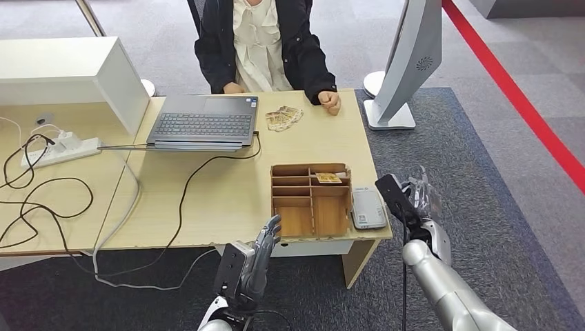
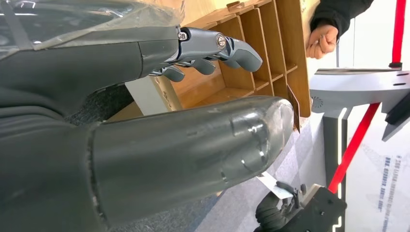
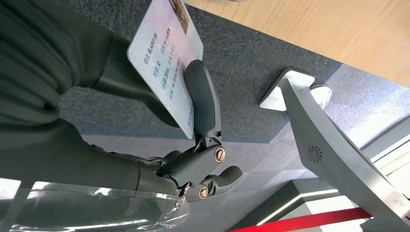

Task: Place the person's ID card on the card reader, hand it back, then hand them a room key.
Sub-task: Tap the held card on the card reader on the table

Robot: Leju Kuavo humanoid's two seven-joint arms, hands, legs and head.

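Nearest the camera, the left robot hand [image 1: 259,252] hangs just below the table's [image 1: 227,186] near edge, fingers [image 2: 227,48] extended and apart, holding nothing; in the left wrist view its fingertips lie close to the wooden organizer [image 2: 256,53]. Right robot hand [image 1: 421,200], raised off the table's near right corner, pinches the ID card [image 3: 167,58] between thumb and a finger, the card face showing printed text and a small photo in the right wrist view. White card reader [image 1: 368,208] lies flat on the table just right of the wooden organizer [image 1: 310,200], near the right hand but apart from it. One far compartment of the organizer holds a small yellowish card [image 1: 328,178]. Farther back, a fanned stack of banknotes lies right of an open laptop [image 1: 203,123], beside the closed fist [image 1: 331,102] of a seated person [image 1: 265,45] in a dark jacket. At far left, a power strip [image 1: 62,148] and black cables [image 1: 34,200] rest on the table. Right of the table, a grey stand [image 1: 403,65] rises from the carpet.
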